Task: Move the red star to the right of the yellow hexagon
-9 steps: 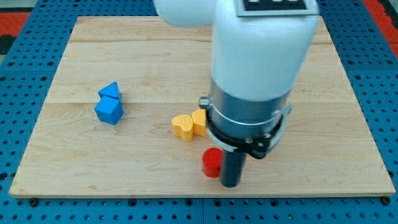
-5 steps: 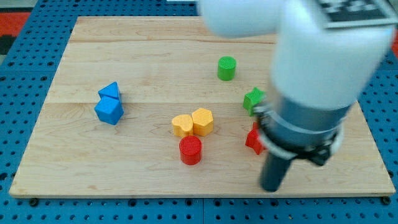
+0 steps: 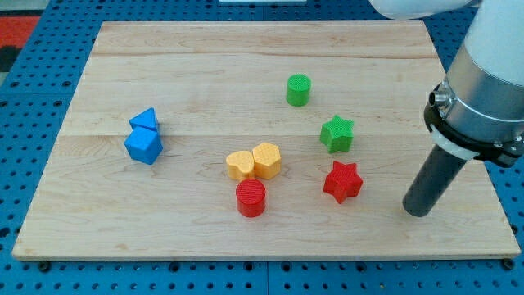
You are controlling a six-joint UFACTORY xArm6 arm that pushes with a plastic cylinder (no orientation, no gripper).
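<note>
Listing the board's contents at this moment: red star [image 3: 342,181], lying toward the view's lower right, below the green star [image 3: 336,133] and well apart, to the view's right, from the yellow hexagon [image 3: 266,160]. Yellow hexagon: near the board's middle, touching a yellow heart-like block [image 3: 241,165] on its left, with a red cylinder [image 3: 250,198] just below the pair. Green cylinder [image 3: 299,89]: toward the view's top, alone. Two blue blocks [image 3: 144,138], shapes not clearly made out, touching one another at the view's left. My tip [image 3: 417,212]: resting on the wooden table top [image 3: 164,65], to the view's right of the red star and slightly lower, apart from it, touching no block. Jaws: none fitted; the arm ends in a plain rod, so nothing is grasped. Step in hand, as judged: approach, with the tip on the star's far side from the hexagon. Next move, as judged: a leftward and slightly upward push to bring the star just beside the hexagon's right face without striking the green star. Brands, labels, writing: none legible.
</note>
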